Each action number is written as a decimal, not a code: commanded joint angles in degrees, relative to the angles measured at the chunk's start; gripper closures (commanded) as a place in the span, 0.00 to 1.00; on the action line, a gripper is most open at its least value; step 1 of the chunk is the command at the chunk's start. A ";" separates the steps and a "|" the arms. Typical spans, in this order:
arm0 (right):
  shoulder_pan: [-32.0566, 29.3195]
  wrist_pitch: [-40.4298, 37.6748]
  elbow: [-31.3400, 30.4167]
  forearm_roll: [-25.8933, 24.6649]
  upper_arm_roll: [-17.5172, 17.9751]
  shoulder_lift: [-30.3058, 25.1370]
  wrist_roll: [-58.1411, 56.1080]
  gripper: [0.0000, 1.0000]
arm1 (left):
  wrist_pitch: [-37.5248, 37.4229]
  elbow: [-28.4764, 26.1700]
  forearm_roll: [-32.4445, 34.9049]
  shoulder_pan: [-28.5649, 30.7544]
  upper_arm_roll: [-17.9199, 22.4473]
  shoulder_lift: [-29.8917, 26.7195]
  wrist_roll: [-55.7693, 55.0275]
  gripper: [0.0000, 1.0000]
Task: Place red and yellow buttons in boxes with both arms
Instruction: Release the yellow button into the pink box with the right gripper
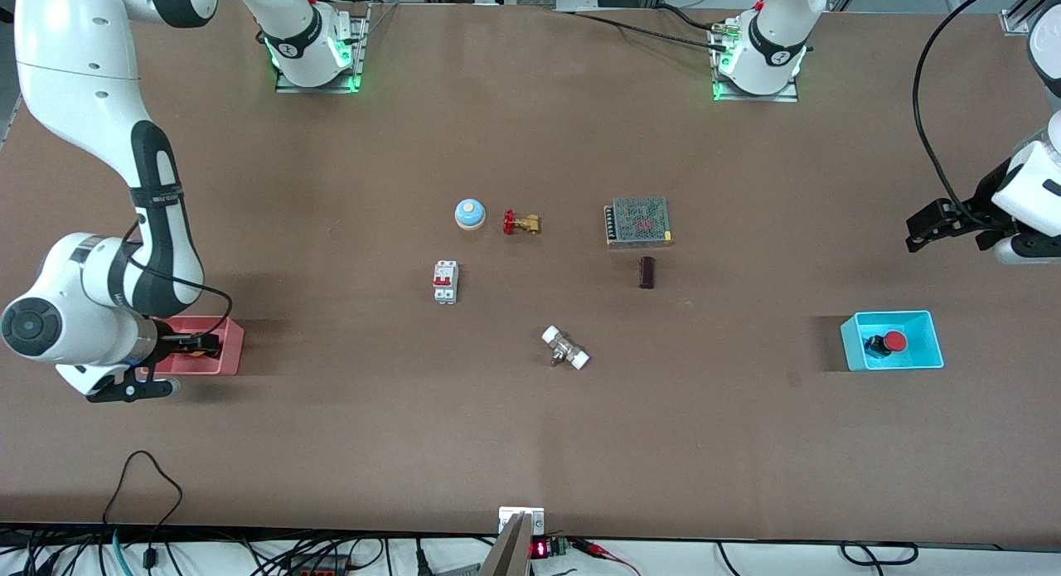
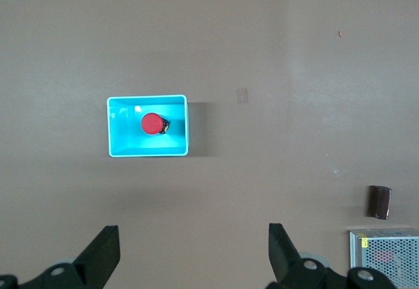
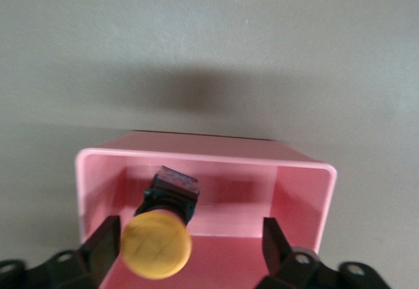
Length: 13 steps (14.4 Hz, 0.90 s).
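Observation:
The red button (image 1: 893,341) lies in the cyan box (image 1: 891,314) toward the left arm's end of the table; both also show in the left wrist view, button (image 2: 151,124) and box (image 2: 147,152). My left gripper (image 1: 937,228) is open and empty (image 2: 193,230), up in the air beside that box. My right gripper (image 1: 207,342) is open (image 3: 190,222) over the pink-red box (image 1: 234,348). The yellow button (image 3: 156,246) is inside this box (image 3: 203,158), tilted, close to one finger but not gripped. The front view hides it under the gripper.
Mid-table are a blue-and-white bell (image 1: 469,214), a brass valve with red handwheel (image 1: 520,223), a white and red breaker (image 1: 445,281), a metal mesh power supply (image 1: 638,221), a dark brown block (image 1: 646,272) and a white-ended fitting (image 1: 565,349).

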 commanded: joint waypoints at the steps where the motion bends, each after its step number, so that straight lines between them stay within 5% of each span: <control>1: -0.05 -5.26 -0.77 0.99 0.54 -5.66 -0.71 0.00 | -1.43 -1.15 -2.14 -0.56 1.00 -2.39 2.54 0.00; 6: 0.04 -10.61 -0.68 1.42 0.80 -13.21 -0.71 0.00 | -3.36 -1.15 -2.32 -14.44 15.05 -4.59 2.63 0.00; 13: 7.77 -26.35 -0.77 1.60 0.89 -29.64 7.19 0.00 | -4.16 -1.15 -2.32 -14.99 15.68 -5.29 2.37 0.00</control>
